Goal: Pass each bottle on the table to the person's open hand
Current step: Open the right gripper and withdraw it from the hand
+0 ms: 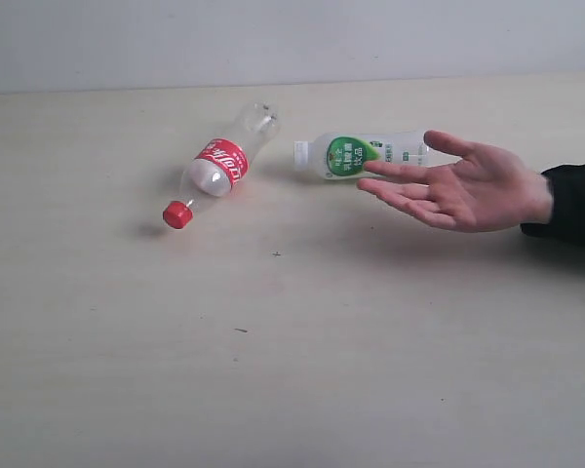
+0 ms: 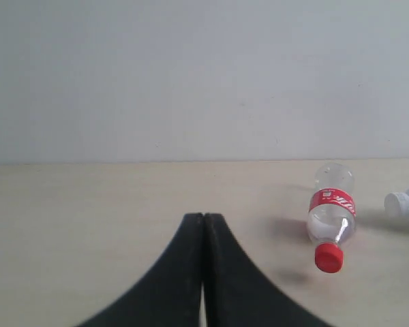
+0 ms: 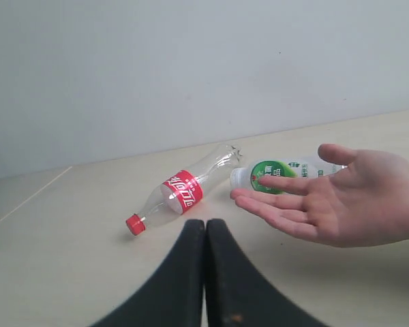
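A clear bottle with a red label and red cap [image 1: 218, 168] [image 2: 332, 214] [image 3: 180, 193] lies on its side on the pale beige table [image 1: 273, 361]. Beside it lies a white green-labelled bottle [image 1: 356, 155] [image 3: 275, 174]; only its white cap end [image 2: 400, 205] shows in the left wrist view. The person's open hand [image 1: 458, 185] [image 3: 334, 197] hovers palm-up, partly in front of the green-labelled bottle. My left gripper [image 2: 204, 218] and right gripper [image 3: 206, 223] are both shut and empty, short of the bottles. Neither arm shows in the exterior view.
A black sleeve [image 1: 570, 205] comes in from the right edge. A pale wall [image 1: 273, 39] stands behind the table's far edge. A few tiny dark specks [image 1: 276, 254] dot the tabletop.
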Controlling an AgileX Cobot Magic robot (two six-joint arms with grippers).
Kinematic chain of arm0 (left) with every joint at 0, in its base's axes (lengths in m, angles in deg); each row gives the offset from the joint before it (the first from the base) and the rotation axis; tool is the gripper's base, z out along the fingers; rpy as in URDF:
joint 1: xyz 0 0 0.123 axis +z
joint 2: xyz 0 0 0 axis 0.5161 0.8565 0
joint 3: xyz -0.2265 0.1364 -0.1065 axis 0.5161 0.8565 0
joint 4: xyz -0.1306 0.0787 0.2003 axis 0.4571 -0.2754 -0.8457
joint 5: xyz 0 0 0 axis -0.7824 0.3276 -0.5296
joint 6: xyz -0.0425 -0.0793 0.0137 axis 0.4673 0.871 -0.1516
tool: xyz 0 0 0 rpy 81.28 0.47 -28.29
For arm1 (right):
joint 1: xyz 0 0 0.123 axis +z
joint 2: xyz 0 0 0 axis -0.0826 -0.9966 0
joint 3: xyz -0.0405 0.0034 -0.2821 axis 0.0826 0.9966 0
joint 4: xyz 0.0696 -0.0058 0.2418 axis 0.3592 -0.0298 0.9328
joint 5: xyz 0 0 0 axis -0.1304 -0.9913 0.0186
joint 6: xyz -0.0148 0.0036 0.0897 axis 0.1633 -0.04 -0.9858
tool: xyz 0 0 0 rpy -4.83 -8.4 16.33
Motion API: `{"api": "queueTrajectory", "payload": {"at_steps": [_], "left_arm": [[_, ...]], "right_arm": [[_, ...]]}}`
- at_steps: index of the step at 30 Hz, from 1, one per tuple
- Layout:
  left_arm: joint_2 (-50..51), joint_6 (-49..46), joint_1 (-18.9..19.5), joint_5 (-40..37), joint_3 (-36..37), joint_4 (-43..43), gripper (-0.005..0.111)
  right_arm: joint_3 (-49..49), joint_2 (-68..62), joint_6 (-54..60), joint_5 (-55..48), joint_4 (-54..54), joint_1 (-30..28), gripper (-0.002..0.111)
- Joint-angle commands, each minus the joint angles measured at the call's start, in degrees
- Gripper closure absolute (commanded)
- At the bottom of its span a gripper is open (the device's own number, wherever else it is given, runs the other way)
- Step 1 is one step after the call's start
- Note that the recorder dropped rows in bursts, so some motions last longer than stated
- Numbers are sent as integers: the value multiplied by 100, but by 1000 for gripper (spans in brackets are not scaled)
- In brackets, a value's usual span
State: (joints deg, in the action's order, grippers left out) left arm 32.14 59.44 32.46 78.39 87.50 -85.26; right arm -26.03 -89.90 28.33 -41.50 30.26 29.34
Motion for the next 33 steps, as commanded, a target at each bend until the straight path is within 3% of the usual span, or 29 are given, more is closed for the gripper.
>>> {"api": "queueTrajectory", "payload": {"at_steps": [1, 3, 5, 6, 13, 16, 17, 24, 28, 33], "left_arm": [[-37, -187, 0, 119, 3, -70, 107], [-37, -2, 0, 576, 3, -54, 107], [-37, 1433, -15, 706, 3, 329, 107], [-37, 1600, -15, 790, 3, 315, 107], [-37, 1616, -15, 2349, 3, 314, 107], [417, 1635, -15, 3937, 3, 359, 107], [659, 1662, -15, 4044, -45, 427, 107], [3306, 1354, -15, 4023, -1749, 267, 107], [4222, 1248, -15, 3953, -2548, -172, 107], [5191, 1293, -15, 1792, -3854, -368, 107]], "right_arm": [[32, 32, 41, 14, -75, 10, 108], [32, 32, 41, 14, -75, 10, 108], [32, 32, 41, 14, -75, 10, 108], [32, 32, 41, 14, -75, 10, 108], [32, 32, 41, 14, -75, 10, 108], [32, 32, 41, 14, -75, 10, 108], [32, 32, 41, 14, -75, 10, 108], [32, 32, 41, 14, -75, 10, 108], [32, 32, 41, 14, -75, 10, 108], [32, 32, 41, 14, -75, 10, 108]]}}
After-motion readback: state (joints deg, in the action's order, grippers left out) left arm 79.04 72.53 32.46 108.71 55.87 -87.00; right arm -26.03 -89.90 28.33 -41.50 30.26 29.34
